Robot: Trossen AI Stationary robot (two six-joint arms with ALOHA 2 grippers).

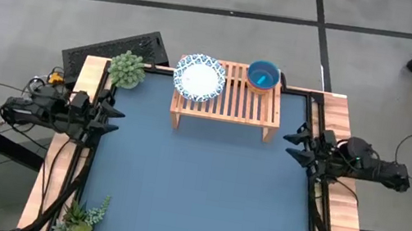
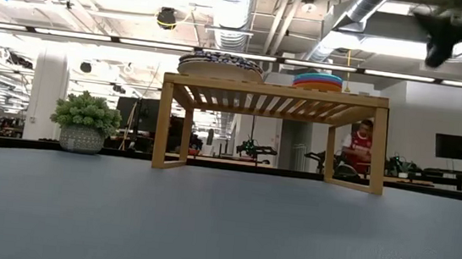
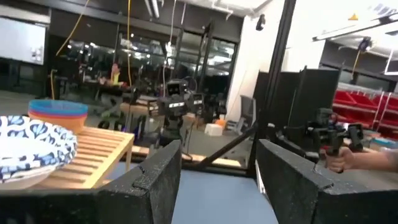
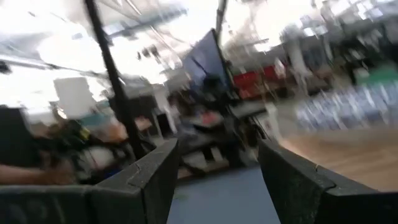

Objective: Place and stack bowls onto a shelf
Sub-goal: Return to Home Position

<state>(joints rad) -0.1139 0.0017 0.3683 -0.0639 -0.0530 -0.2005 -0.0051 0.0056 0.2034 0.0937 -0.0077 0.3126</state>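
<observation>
A stack of white bowls with blue patterned rims [image 1: 199,77] [image 2: 220,64] [image 3: 28,152] sits on the left end of the light-wood shelf [image 1: 228,107] [image 2: 272,95]. The small plastic bowls [image 1: 263,76] [image 2: 317,80] [image 3: 58,112] are nested on its right end, teal one on top. My left gripper [image 1: 113,117] [image 3: 217,180] hovers open at the table's left edge. My right gripper [image 1: 297,145] [image 4: 217,180] hovers open at the right edge. Both hold nothing.
A potted plant [image 1: 126,70] [image 2: 85,121] stands at the table's far left corner, beside the shelf. A second small plant [image 1: 80,220] sits at the near left corner. The dark blue tabletop [image 1: 202,190] stretches in front of the shelf. A person shows in the room behind.
</observation>
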